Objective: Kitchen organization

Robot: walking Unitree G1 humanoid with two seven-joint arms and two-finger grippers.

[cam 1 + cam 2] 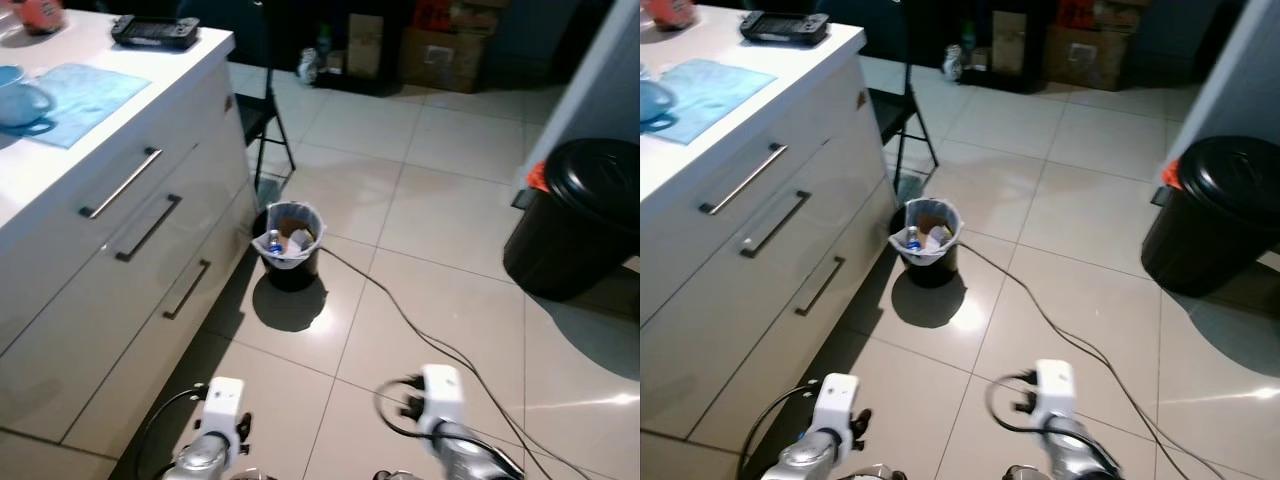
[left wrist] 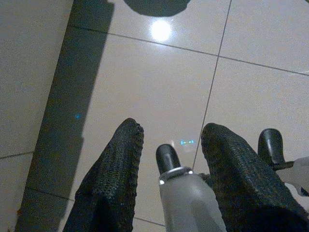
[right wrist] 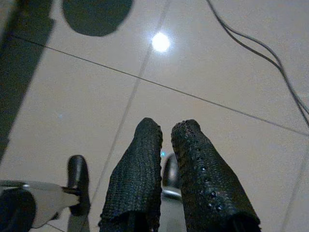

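My left gripper is spread, right gripper nearly closed, both empty. That small black bag-lined wastebasket looks light; I'd grab its rim.

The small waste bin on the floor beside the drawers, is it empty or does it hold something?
It holds something: the small waste bin stands upright, with a bottle and crumpled rubbish showing inside its liner.
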